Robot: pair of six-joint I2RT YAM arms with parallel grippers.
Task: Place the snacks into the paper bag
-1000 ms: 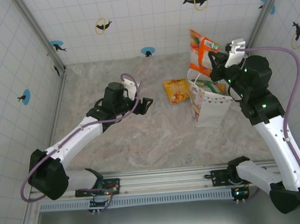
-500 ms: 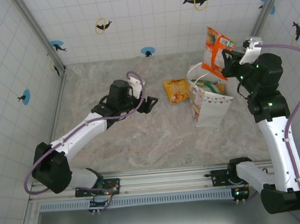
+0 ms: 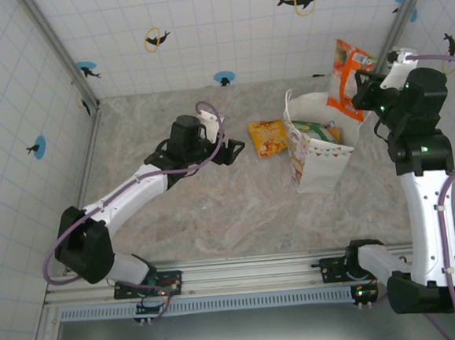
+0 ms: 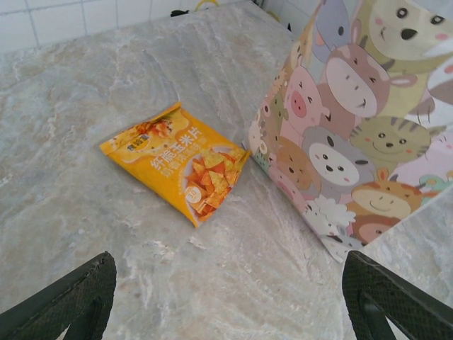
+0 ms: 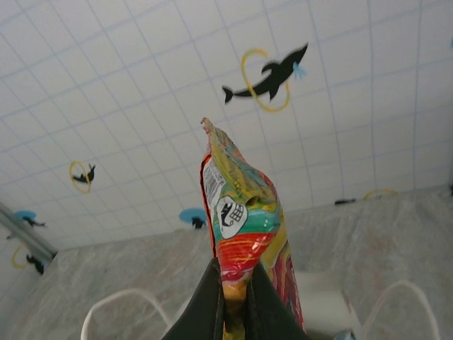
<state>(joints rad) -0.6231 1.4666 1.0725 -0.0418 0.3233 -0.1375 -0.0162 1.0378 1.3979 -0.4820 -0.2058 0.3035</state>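
The right gripper [image 3: 361,90], clamped on the orange snack packet [image 3: 349,66], swung over the paper bag [image 3: 319,171] — undelivered. The left gripper [image 3: 234,149], jaws apart, neared the yellow corn-chip packet [image 3: 267,137].

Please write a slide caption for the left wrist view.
Open left claw faces a flat yellow snack packet beside the cartoon-animal paper bag.

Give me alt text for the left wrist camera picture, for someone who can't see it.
A flat orange-yellow snack packet lies on the marbled grey table, one corner right beside a standing paper bag printed with cartoon animal faces. The left arm's two dark fingers frame the bottom corners, wide apart and empty.
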